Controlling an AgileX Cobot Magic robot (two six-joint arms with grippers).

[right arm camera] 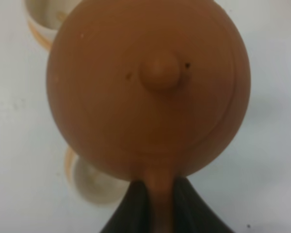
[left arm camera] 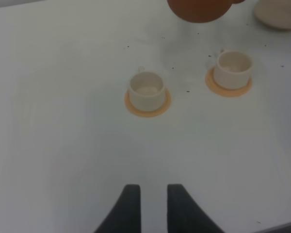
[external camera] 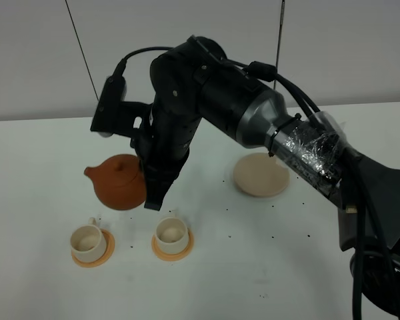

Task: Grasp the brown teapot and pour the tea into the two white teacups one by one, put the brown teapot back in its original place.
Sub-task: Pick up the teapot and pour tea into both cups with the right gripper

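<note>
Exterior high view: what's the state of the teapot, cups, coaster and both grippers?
brown teapot, held by its handle, lid on.
left teacup, upright, no tea seen.
right teacup, upright, no tea seen.
beige coaster, bare.
right gripper, shut on teapot handle.
left gripper, open, empty.

High view overlooks table [external camera: 40, 280]; 2 wrist views apparently share teapot [right arm camera: 145, 87].

Two teacups stand side by side in the lower left of the frame, the left teacup [external camera: 87, 240] on one small coaster [external camera: 93, 258] and the right teacup [external camera: 171, 231] on another [external camera: 173, 249], both on the table [external camera: 253, 267]. The teapot [external camera: 119, 181] is at centre left, above the cups in the frame and between them sideways, spout pointing left. The large disc coaster [external camera: 261, 175] lies on the table right of centre, well apart from the cups and teapot.
</note>
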